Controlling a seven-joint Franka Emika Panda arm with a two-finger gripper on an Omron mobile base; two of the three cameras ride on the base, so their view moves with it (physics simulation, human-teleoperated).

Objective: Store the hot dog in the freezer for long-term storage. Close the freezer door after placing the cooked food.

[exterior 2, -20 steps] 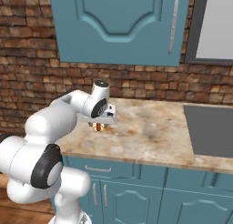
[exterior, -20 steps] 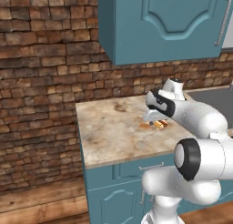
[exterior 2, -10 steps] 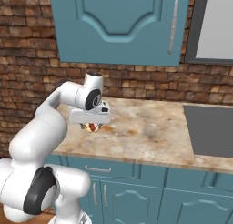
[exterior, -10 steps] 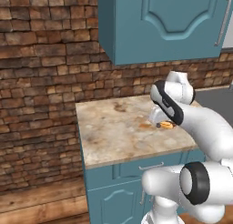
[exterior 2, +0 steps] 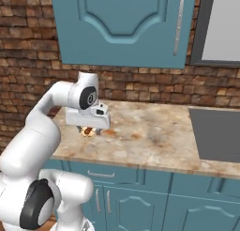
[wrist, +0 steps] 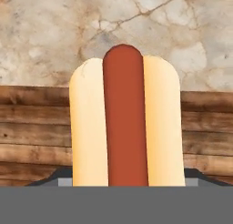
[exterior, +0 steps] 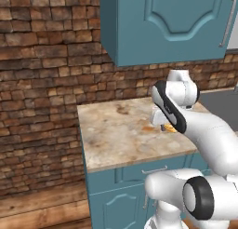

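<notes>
Right at my fingertips in the hand view lies the hot dog (wrist: 125, 123), its long axis running straight away from me along my line of sight, sausage on top between the two bun halves. Its near end sits down where my jaws are, so I judge I am pinching it there, though my tips are hidden and I cannot tell their state outright. From the right base view my gripper (exterior 2: 88, 130) hangs above the counter (exterior 2: 154, 136) near its left end, with the hot dog a tan speck just under the hand. Beyond it I see marbled countertop and a band of wood floor. The freezer lies somewhere off these views, so the coming move looks like a carry away from this counter.
</notes>
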